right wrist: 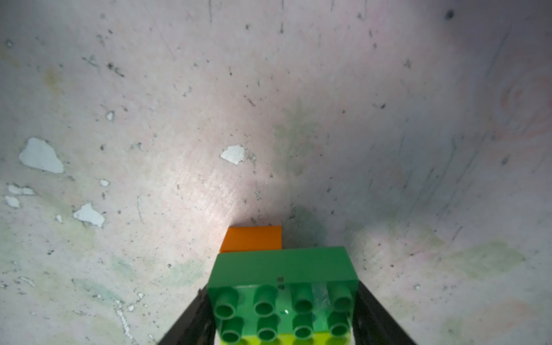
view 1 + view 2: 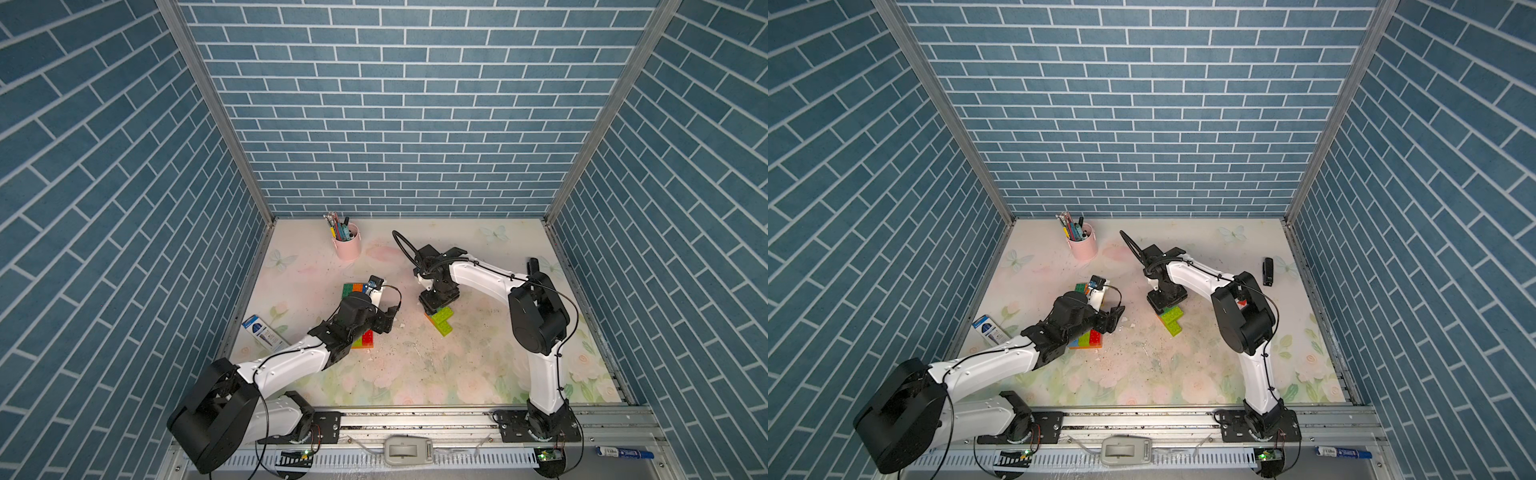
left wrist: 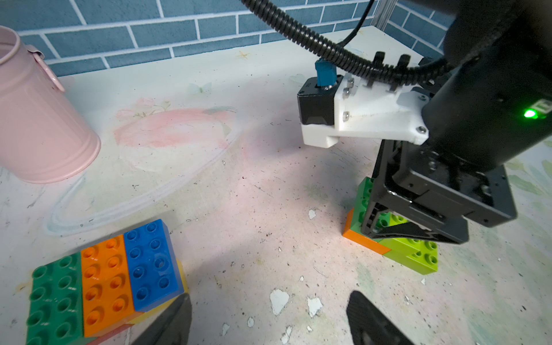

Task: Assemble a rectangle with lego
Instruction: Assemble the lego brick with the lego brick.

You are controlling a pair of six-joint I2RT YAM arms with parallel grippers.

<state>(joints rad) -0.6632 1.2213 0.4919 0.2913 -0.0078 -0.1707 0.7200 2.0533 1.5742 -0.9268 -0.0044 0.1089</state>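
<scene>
Misalignment worries me: my right fingers [image 1: 191,322] clamp the dark green brick [image 1: 283,265] atop the orange brick [image 1: 254,239] on the bench [image 2: 415,361]. Pressing off-square could skid that stack; my left fingers [image 3: 170,322] stand apart, empty, beside the multicoloured slab [image 3: 104,277].

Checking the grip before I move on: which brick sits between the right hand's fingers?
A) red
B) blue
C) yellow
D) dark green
D: the right wrist view shows the dark green brick between the fingers of the right hand, with an orange brick just beyond it.
</scene>
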